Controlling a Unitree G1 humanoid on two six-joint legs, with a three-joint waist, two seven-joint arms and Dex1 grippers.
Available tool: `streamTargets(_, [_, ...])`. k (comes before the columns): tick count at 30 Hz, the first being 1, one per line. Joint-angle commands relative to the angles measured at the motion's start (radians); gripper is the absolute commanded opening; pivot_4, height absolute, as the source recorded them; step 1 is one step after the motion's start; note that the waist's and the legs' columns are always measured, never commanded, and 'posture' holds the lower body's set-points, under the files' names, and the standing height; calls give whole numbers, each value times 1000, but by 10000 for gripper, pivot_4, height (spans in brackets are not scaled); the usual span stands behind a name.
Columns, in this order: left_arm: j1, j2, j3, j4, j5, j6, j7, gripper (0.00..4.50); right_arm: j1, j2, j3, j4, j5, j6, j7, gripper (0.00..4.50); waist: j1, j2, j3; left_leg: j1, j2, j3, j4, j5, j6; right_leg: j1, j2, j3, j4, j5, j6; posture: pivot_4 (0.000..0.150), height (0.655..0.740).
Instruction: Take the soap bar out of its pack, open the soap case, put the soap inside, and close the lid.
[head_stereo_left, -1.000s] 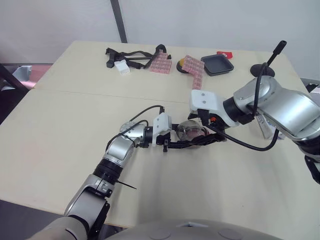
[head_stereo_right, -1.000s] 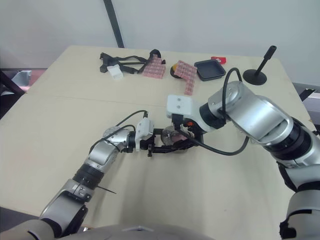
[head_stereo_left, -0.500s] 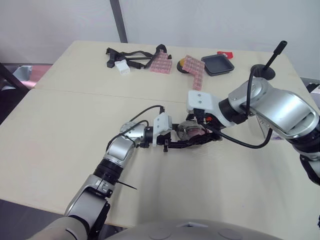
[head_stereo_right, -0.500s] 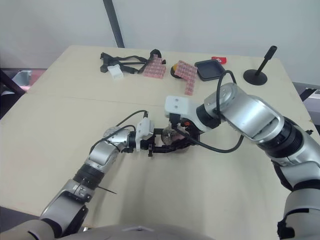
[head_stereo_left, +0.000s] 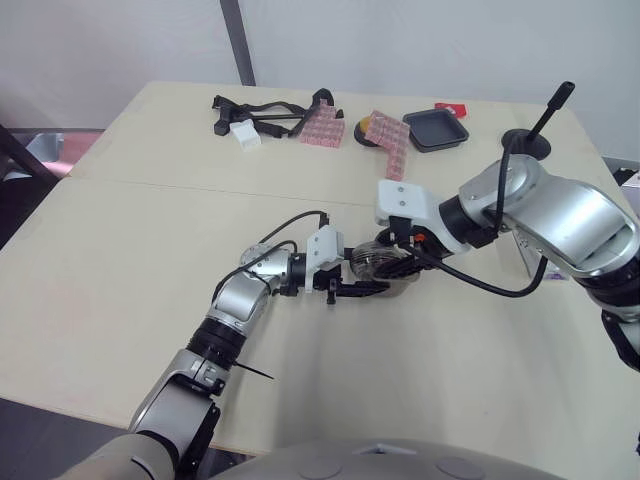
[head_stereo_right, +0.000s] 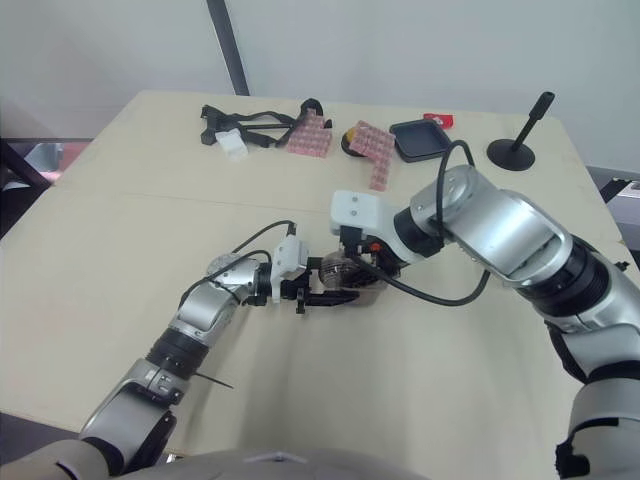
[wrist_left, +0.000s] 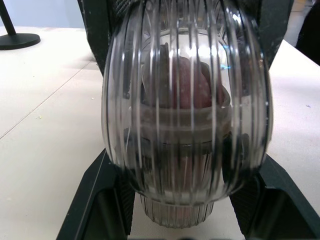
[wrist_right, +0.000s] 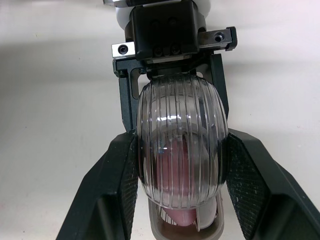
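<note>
Counter: pale beige counter, two slabs butted along a seam that runs across it.
Far left: tangle of black straps, with a small white block touching it.
Far middle: square pink patterned pack and long pink patterned pack, with a round yellow object between them.
Far right: square black tray, a small red item just behind it, and a black stand with round base and tilted rod near the tray.
Centre: clear ribbed plastic soap case, its base down on the counter, well apart from the far row.
</note>
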Motion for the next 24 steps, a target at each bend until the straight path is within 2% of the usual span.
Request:
streamTargets(1, [8,3,21,-47,-26,3,7,19273,49,-20,-117,-26,29,-33,-19,19699,1,0,0,0,0,0,0,0,0,0,0,0,0,0,0,1500,7398])
streamTargets(11, [19,19,38,-36,-40,-24,-19,19273,317,6,-334,-86,54,-176,-121,19699,1,0,0,-1,0,0,0,0,0,0,0,0,-1,0,0,1500,7398])
streamTargets(18, [5,33,42,-5,-36,-45,-36,19273,467,-51,-379,-113,44,-322,-85,19699,-1,0,0,0,0,0,0,0,0,0,0,0,-3,0,0,1500,7398])
streamTargets(24, [-6,43,46,16,-33,-57,-44,19273,506,-73,-388,-114,56,-372,-60,19699,-11,0,0,0,0,0,0,0,0,0,0,0,-3,0,0,1500,7398])
